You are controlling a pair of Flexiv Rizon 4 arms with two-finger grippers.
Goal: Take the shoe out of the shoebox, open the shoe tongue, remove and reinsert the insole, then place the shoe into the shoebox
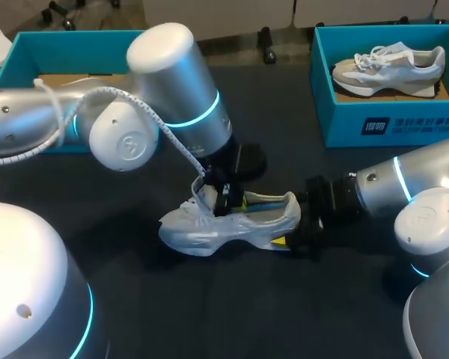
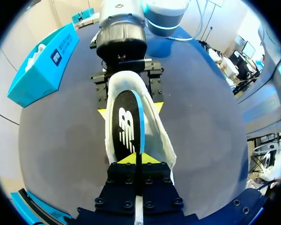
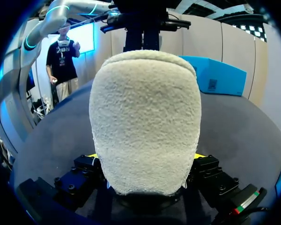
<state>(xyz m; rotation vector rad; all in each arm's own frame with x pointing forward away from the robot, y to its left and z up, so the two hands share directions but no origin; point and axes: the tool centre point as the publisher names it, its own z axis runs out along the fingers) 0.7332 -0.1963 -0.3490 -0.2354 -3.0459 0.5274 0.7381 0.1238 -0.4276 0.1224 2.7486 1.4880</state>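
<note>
A white shoe stands on its sole on the dark table, toe to the left. My right gripper holds its fuzzy heel, with one yellow fingertip touching each side. My left gripper is over the shoe's mouth near the laces. In the left wrist view, that gripper is shut on the front end of the black insole. The insole stands tilted on its blue edge inside the shoe. The shoe's toe is hidden under the left gripper there.
An open teal shoebox at the back right holds a second, grey-and-white shoe. Another open teal shoebox at the back left shows a cardboard floor. My left arm's large elbow hangs over the table's middle.
</note>
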